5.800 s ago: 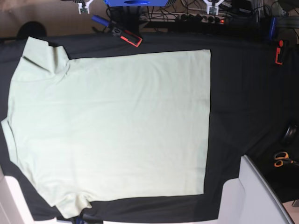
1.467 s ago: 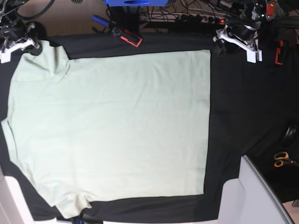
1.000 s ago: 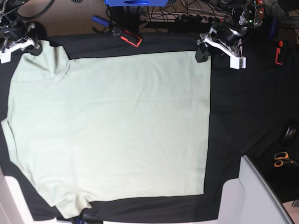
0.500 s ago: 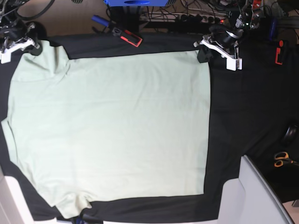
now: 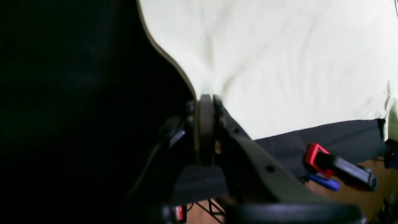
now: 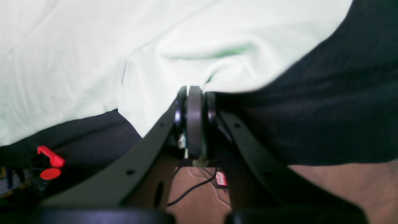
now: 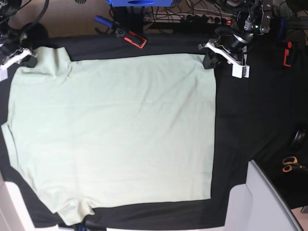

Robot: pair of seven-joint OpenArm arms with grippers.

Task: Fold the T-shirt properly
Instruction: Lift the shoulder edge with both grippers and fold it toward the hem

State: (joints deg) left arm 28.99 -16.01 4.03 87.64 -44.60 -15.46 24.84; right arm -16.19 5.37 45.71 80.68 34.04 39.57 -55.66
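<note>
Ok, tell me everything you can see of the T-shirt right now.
The T-shirt is a plain pale mint-green short-sleeved shirt of thin, soft-looking fabric, spread flat on the black table cover. In the base view its hem runs down the right side and its sleeves lie at the left. The left claw is shut on the hem's upper corner, and the right claw is shut on the upper sleeve's edge; the cloth puckers at both pinches. No fold is made yet.

The T-shirt point(image 7: 115, 130) is a plain pale mint green, unpatterned. The surface point(image 7: 250, 120) under it is covered in black. A clamp point(image 7: 131, 37) at the surface's far edge is red and black. Scissors point(image 7: 290, 164) near the right edge have orange handles.
</note>
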